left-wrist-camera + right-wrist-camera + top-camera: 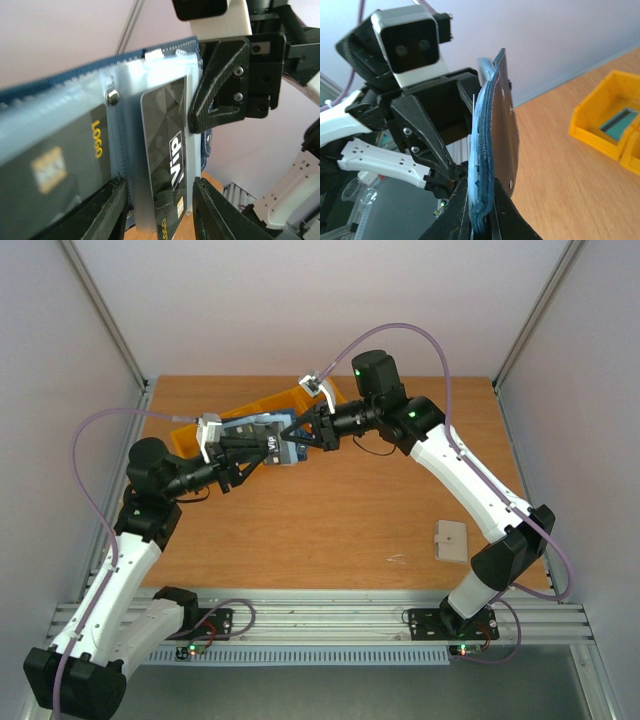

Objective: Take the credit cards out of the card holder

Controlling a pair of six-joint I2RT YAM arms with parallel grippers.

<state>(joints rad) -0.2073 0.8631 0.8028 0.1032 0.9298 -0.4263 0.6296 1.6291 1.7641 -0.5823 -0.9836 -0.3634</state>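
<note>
One grip: right tool [481,207] clamped on card holder [503,125], left tool [160,202] open around black card [163,125].

Dark navy blue folding fabric wallet [502,130], lighter blue-grey inner pockets [125,95]; glossy black faceted-pattern plastic card [167,150], white VIP, gold digits; second dark rectangular card [50,160] to its left, gold chip, gold LOGO; yellow plastic bins [600,125] far; beige square pad [451,540] near right; orange-brown wooden table [330,530]
</note>
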